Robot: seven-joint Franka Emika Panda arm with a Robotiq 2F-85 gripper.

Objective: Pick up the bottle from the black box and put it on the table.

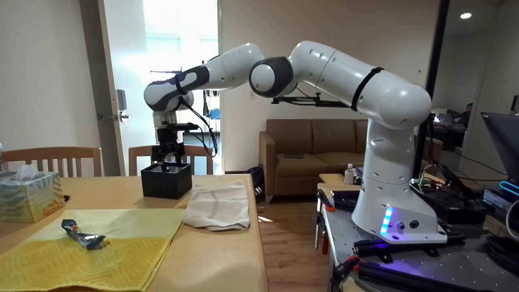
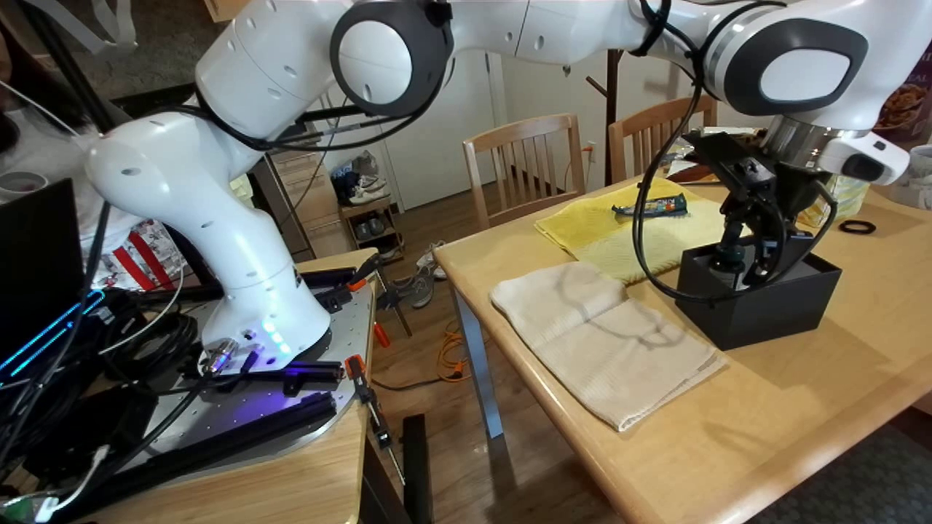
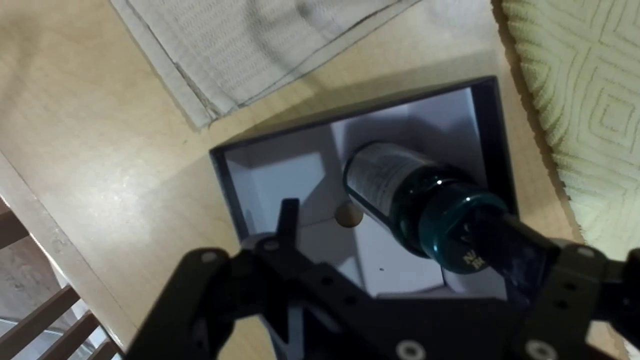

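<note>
– Below the gripper (image 3: 388, 212), what?

– A wooden surface (image 2: 823, 415), with an edge close by on one side. Beside the gripper, not under it, a yellow-green mat (image 3: 600, 125) and a smaller white cloth (image 2: 604, 342). Directly beneath, the black box (image 2: 772, 313).

– And the grip?

– Spread wide, with nothing clasped. Inside the box, below the gripper's gap, the bottle (image 3: 395, 187). Much closer to one finger (image 3: 512, 245) than to the other, with the cap (image 3: 447, 225) partly hidden by that finger in the wrist view. Touching or not: cannot tell.

– Worst to expect?

– Probably a toppled bottle, from lowering or closing so far off centre. Perhaps a dragged box too, from a finger snagging on it.

– Pointing which way?

– Cap end up toward the gripper, base (image 3: 356, 162) down and away. A long axis roughly along the fingers' reach, though on a slant in the wrist view, from under the nearer finger to a base farther out, below the gap. Upright or leaning: hard to judge.
</note>
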